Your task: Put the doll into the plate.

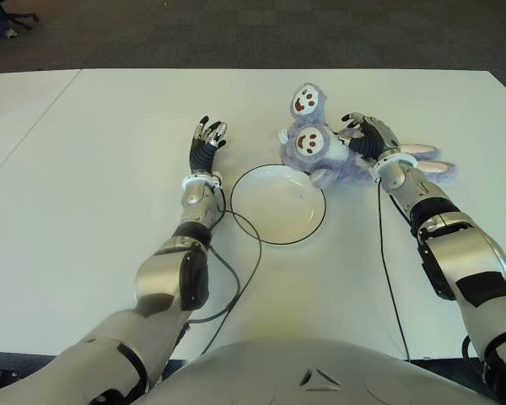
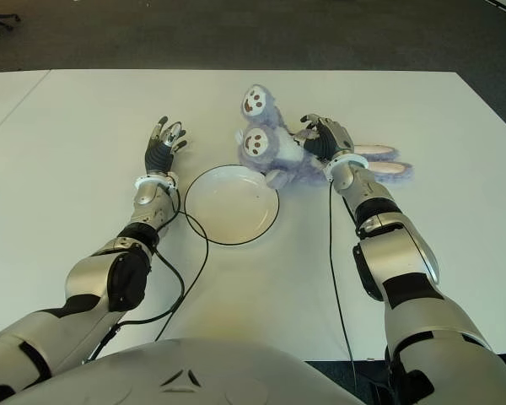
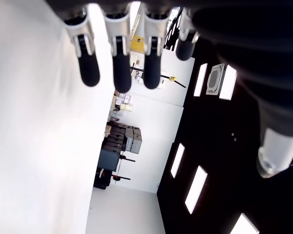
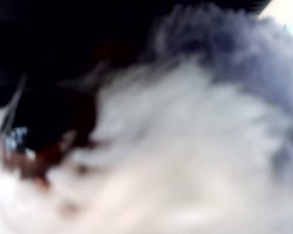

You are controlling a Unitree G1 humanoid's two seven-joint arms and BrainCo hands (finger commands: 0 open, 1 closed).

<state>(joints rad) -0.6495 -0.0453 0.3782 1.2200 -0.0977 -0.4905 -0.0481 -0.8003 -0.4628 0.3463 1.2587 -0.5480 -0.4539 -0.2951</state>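
The purple plush doll [image 1: 310,143] lies on the white table just beyond the plate's far right rim, its two smiling soles turned toward me and its long ears [image 1: 426,160] trailing right. My right hand [image 1: 364,135] sits on the doll's body with fingers curled into the fur. Fur [image 4: 185,146] fills the right wrist view. The white plate [image 1: 274,207] with a dark rim sits at the table's middle with nothing in it. My left hand [image 1: 207,143] shows left of the plate, its fingers [image 3: 122,63] straight and spread, holding nothing.
The white table [image 1: 84,211] stretches wide on both sides. A black cable [image 1: 244,253] loops from my left arm past the plate's near left rim. Another cable [image 1: 386,270] runs along my right arm. Dark floor [image 1: 236,34] lies past the far edge.
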